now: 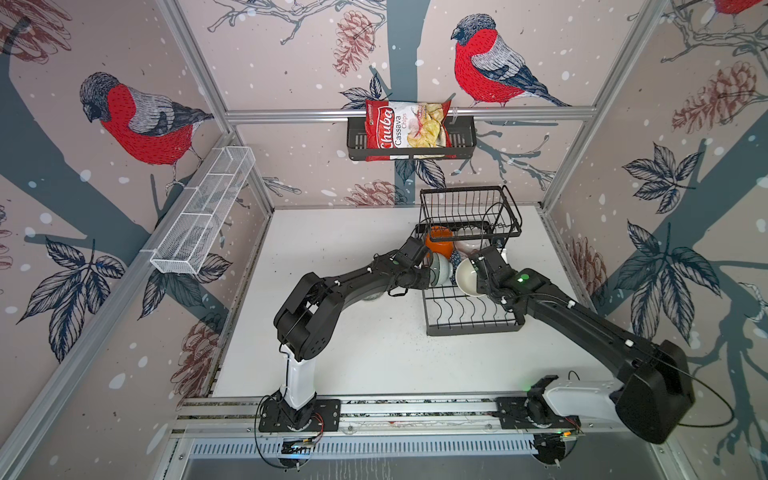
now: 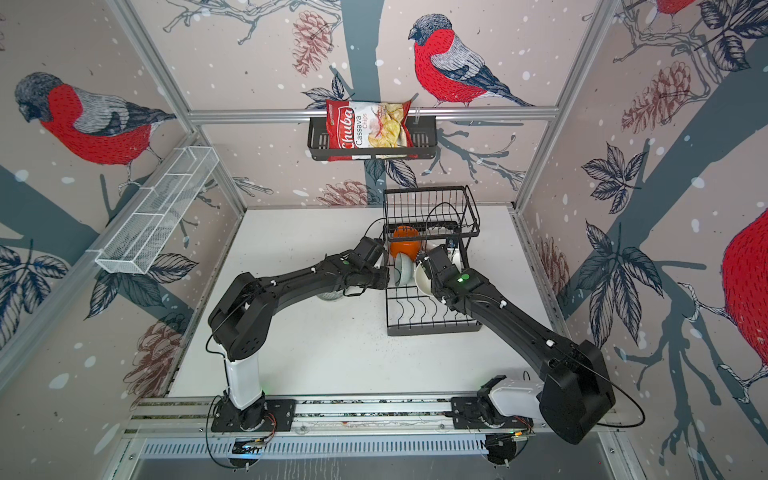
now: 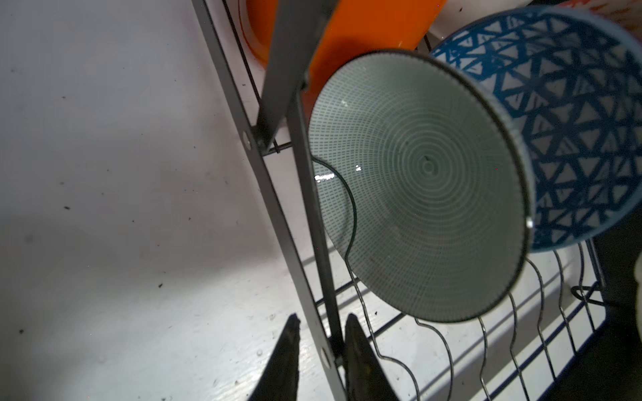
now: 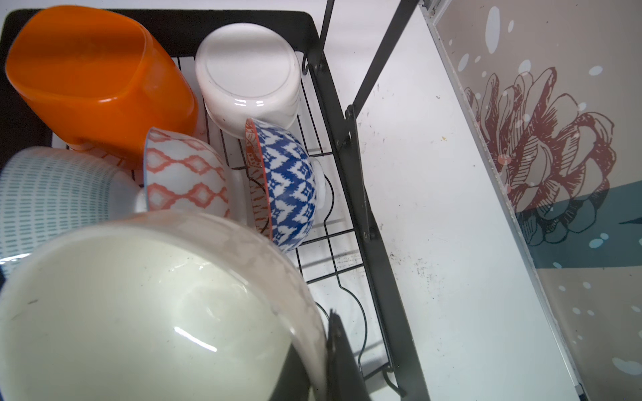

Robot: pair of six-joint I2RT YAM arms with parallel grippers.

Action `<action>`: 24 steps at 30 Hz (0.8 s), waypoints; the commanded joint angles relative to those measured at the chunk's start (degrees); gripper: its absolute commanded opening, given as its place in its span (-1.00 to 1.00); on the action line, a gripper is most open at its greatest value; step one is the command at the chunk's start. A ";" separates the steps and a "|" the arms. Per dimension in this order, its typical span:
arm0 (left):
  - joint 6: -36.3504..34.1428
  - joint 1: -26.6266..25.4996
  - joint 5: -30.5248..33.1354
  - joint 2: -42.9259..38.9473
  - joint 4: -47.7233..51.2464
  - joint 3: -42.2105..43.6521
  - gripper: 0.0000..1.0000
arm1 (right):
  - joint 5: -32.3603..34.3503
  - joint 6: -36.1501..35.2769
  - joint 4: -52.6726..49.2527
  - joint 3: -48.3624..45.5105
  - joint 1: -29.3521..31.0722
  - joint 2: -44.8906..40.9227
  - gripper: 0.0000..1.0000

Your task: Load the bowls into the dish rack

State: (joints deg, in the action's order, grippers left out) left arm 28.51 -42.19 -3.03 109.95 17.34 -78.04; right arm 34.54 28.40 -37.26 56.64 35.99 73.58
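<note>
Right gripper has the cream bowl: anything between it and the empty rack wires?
Nothing visible does. The cream bowl hangs by the bare wires of the rack; the teal bowl stands to its left, clear of them.

Glossy glazed bowls [image 4: 139, 312], matt metal dish rack [image 4: 363, 194].

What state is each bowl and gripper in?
left gripper: slightly open, around the dish rack's side rail.
right gripper: shut on cream bowl.
cream bowl: held tilted over dish rack.
orange bowl: on its side, racked.
white bowl: racked, base showing.
teal bowl: racked on edge.
orange-red patterned bowl: racked on edge.
blue patterned bowl: racked on edge.
</note>
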 commanded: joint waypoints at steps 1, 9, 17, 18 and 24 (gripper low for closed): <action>-0.82 1.06 5.05 0.22 4.52 0.22 -0.53 | 1.05 0.01 0.48 0.40 0.14 0.16 -1.00; -1.16 3.12 5.07 -1.91 3.30 2.87 -0.54 | 3.07 2.14 -3.85 1.34 1.43 1.84 -1.00; -2.43 4.23 3.95 -3.59 1.80 4.29 -0.54 | 7.49 6.91 -10.65 3.36 4.56 5.69 -1.00; -2.65 4.25 3.53 -3.83 1.32 4.51 -0.52 | 7.93 7.62 -11.45 3.58 5.00 6.12 -1.00; -3.49 4.23 0.90 -5.98 -2.01 6.28 -0.32 | 11.51 14.20 -17.66 4.31 7.22 9.37 -1.00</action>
State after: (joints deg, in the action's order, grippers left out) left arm 26.35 -38.02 -1.39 104.97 16.08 -72.31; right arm 41.32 37.01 -50.54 60.27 42.50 82.02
